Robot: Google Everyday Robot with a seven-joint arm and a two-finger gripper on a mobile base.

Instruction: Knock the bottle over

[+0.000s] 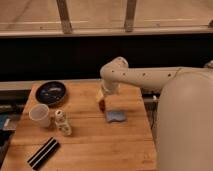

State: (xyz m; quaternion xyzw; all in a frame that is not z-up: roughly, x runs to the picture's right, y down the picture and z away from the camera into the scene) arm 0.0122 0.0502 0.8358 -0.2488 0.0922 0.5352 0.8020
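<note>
the robot's white body [185,125] fills the right side, and its one arm [140,77] reaches left over the wooden worktop [90,150]. the task is not done: the bottle [62,122] stands upright near the worktop's left edge, just beside the white cup [40,115], and nothing else touches it. the hand [102,101] hangs low over the middle of the worktop, well apart from the bottle and to its right; whether it is wide or narrow i cannot tell. by my reading all the work is left: bring the hand leftward to the bottle and push it over, sparing the cup. counted by size: one dark round plate [51,92], one cup, two black bars [43,152] lying side by side, one blue pad [116,116], one bottle, and one small red-and-dark thing [102,107] right at the hand, held or not i cannot say.
</note>
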